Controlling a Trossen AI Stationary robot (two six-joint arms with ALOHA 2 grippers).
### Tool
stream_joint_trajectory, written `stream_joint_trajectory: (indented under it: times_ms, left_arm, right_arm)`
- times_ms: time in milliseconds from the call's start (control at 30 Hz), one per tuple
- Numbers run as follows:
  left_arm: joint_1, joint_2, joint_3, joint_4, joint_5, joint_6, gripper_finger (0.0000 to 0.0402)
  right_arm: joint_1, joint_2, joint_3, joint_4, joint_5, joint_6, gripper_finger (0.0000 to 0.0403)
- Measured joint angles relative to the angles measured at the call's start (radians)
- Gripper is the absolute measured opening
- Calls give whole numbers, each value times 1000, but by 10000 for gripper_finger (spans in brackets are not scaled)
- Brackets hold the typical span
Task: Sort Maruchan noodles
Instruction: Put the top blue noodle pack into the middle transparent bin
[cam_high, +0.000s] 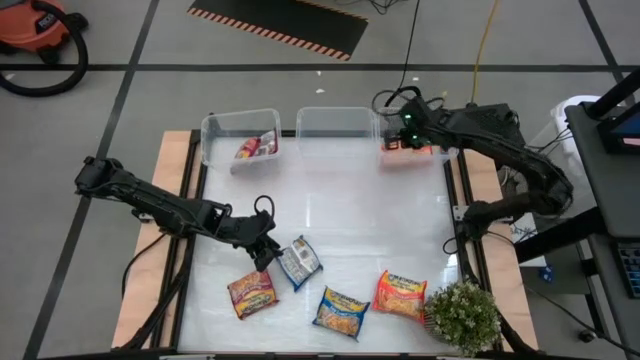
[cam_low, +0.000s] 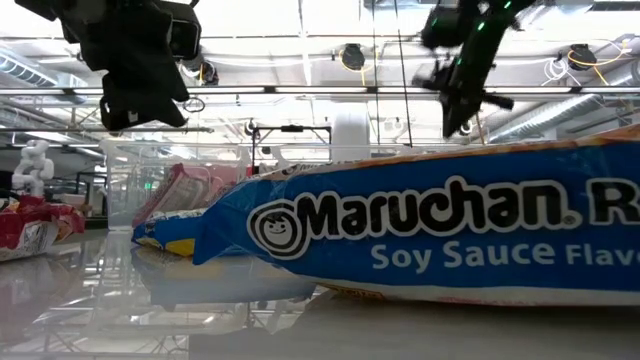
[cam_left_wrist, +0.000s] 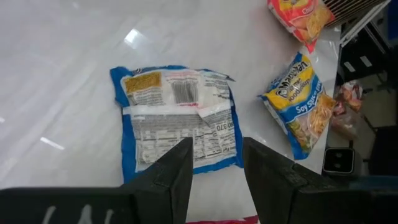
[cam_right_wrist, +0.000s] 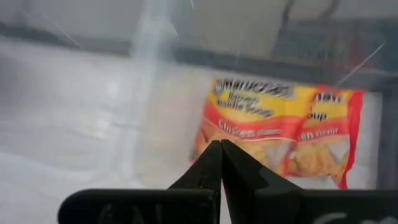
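Four noodle packets lie flat on the white table: a blue/silver one, printed back up (cam_high: 298, 262) (cam_left_wrist: 177, 118), a dark red one (cam_high: 252, 293), a blue soy-sauce one (cam_high: 341, 312) (cam_low: 450, 230) and an orange one (cam_high: 400, 294). My left gripper (cam_high: 262, 245) (cam_left_wrist: 214, 158) hangs open above the near edge of the blue/silver packet, clear of the table (cam_low: 140, 70). My right gripper (cam_high: 405, 125) (cam_right_wrist: 221, 155) is shut and hovers over the right bin, where an orange packet (cam_right_wrist: 280, 134) lies. A red packet (cam_high: 256, 147) rests in the left bin.
Three clear bins line the table's far edge: left (cam_high: 215, 135), middle (cam_high: 338, 125) and right (cam_high: 440, 160). A small green plant (cam_high: 462, 315) stands at the near right corner. Wooden rails (cam_high: 170, 190) run along both sides. Bare table lies between the bins and the packets.
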Motion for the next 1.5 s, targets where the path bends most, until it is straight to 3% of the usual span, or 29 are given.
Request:
stream_joint_trajectory:
  times_ms: [167, 333, 467, 633, 833, 1067, 1167, 1333, 1500]
  left_arm:
    - [0, 0, 0, -58, -1, -20, 143]
    - [-4, 0, 1, -223, -11, -7, 143]
    - [-20, 0, 1, -279, -13, 158, 143]
    - [-47, 21, 1, -298, -13, 470, 144]
    - [-47, 82, 1, -218, -16, 616, 144]
    - [-45, 221, 1, -89, -6, 655, 144]
    - [-45, 254, 1, -87, -59, 581, 144]
    - [-45, 286, 1, -52, -58, 592, 145]
    - [-45, 329, 1, -8, -55, 624, 190]
  right_arm:
    - [59, -158, 0, 4, -19, 50, 4]
    - [177, -267, 0, 4, -52, 107, 4]
    - [322, -296, 0, 8, -58, 173, 4]
    - [510, -288, 1, 79, -51, 234, 4]
    - [662, -246, 1, 268, 20, 273, 4]
    - [752, -180, 1, 393, 52, 251, 4]
    - [774, -164, 1, 389, 51, 248, 4]
    - [787, -158, 1, 380, 48, 218, 4]
    - [781, -168, 1, 365, -1, 140, 4]
